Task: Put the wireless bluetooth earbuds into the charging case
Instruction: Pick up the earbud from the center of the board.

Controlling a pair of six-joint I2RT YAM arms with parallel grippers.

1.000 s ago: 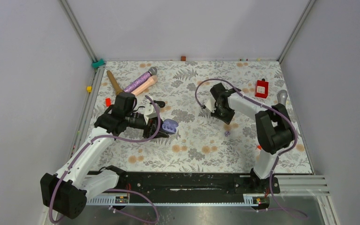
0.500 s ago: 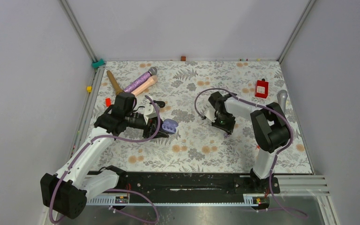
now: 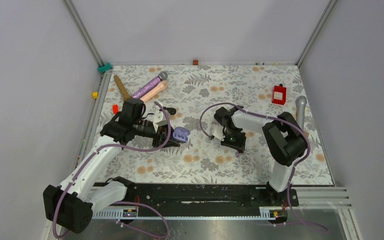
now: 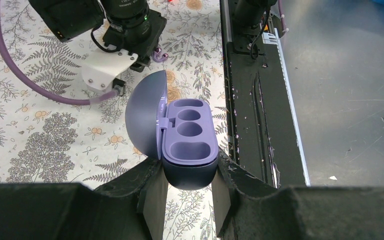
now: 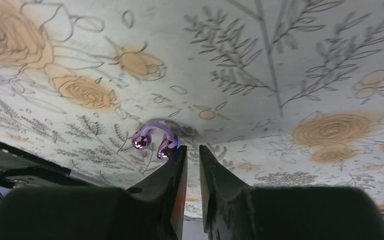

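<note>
My left gripper point(image 4: 189, 172) is shut on the dark base of the purple charging case point(image 4: 189, 145), whose lid stands open and whose wells are empty. From above, the case point(image 3: 181, 134) sits left of centre, at the left gripper point(image 3: 172, 136). A purple earbud point(image 5: 152, 137), a glossy curved piece with two rounded ends, lies on the floral cloth. My right gripper point(image 5: 190, 148) hangs low over the cloth with a narrow gap between its jaws and nothing in it. The earbud lies just outside its left fingertip point(image 5: 181, 150). In the left wrist view the earbud point(image 4: 157, 52) peeks out under the right gripper point(image 3: 237, 146).
Two microphones, purple and pink point(image 3: 150, 87), and a brown handle point(image 3: 121, 87) lie at the back left. A red box point(image 3: 279, 94) and a silver microphone point(image 3: 300, 107) sit at the right. A small black object point(image 3: 169, 110) lies behind the case. The black base rail point(image 4: 250, 100) runs along the near edge.
The right arm swung toward the near left and came down beside the purple earbud. Its jaws narrowed slightly. The left arm and the case stayed put.
</note>
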